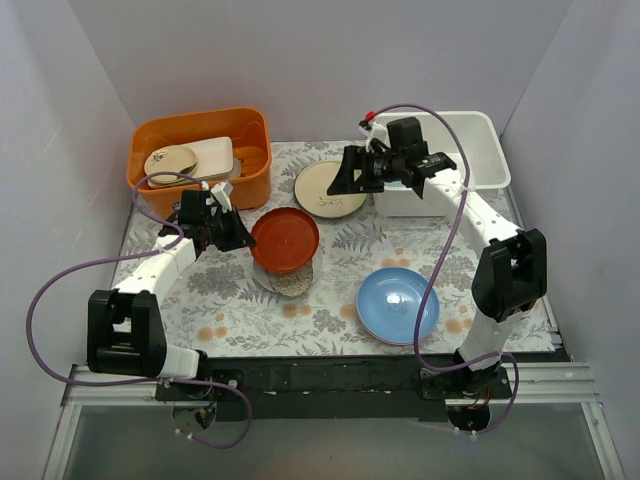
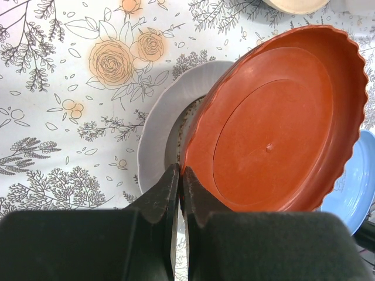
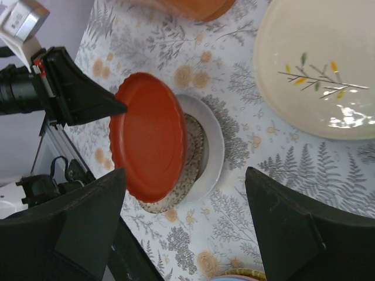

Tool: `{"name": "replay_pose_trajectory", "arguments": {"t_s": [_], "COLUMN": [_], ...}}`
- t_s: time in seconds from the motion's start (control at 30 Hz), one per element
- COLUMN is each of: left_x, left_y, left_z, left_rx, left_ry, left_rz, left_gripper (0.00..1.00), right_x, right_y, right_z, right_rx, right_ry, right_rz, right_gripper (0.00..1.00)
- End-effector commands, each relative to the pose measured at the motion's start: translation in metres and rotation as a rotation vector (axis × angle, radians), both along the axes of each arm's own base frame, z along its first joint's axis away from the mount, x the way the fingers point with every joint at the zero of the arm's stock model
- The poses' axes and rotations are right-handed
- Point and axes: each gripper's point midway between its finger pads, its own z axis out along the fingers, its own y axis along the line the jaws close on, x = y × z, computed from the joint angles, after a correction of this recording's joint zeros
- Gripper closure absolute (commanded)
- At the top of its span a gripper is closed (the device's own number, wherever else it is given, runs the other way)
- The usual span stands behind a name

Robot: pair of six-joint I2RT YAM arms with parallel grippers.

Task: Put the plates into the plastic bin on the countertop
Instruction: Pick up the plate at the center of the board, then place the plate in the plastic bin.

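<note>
Left gripper (image 2: 180, 175) pinches red plate (image 2: 275, 129) rim, well left of bin (image 1: 490, 140); right gripper (image 3: 184, 175) wide, empty. Next: release red plate.

The dark red plate (image 2: 275, 117) looks like smooth plastic with a dull satin sheen. Beneath it lie a rough, speckled plate (image 3: 193, 146) and a smooth glazed grey plate (image 2: 155, 132). Beyond it, the cream plate (image 3: 316, 64) is glossy, catching highlights. At its rim, the left claw (image 2: 180, 175) is matt black plastic. The desk (image 2: 53, 117) has a matt printed surface.
</note>
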Motion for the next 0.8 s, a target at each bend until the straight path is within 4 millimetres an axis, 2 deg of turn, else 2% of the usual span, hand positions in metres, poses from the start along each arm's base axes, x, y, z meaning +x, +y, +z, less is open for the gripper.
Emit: {"name": "replay_pose_trajectory", "arguments": {"t_s": [0.0, 0.33, 0.47, 0.63, 0.77], "left_x": [0.001, 0.0, -0.001, -0.004, -0.003], "left_y": [-0.002, -0.005, -0.009, -0.014, -0.015], "left_z": [0.02, 0.035, 0.04, 0.045, 0.047], "left_rx": [-0.029, -0.054, -0.073, -0.095, -0.1], "left_ry": [-0.071, -0.123, -0.143, -0.158, -0.168], "left_rz": [-0.01, -0.028, -0.051, -0.076, -0.083], "left_gripper": [1.0, 1.0, 1.0, 1.0, 1.0], "right_x": [-0.019, -0.042, -0.057, -0.07, -0.078], "right_y": [0.024, 0.056, 0.071, 0.083, 0.093], "right_z": [0.008, -0.019, -0.031, -0.053, -0.059], "right_rx": [0.037, 0.04, 0.062, 0.065, 0.083], "right_ry": [-0.021, 0.037, 0.082, 0.144, 0.161], "right_rz": [0.066, 0.133, 0.175, 0.206, 0.23], "right_gripper": [0.11, 0.11, 0.12, 0.15, 0.17]}}
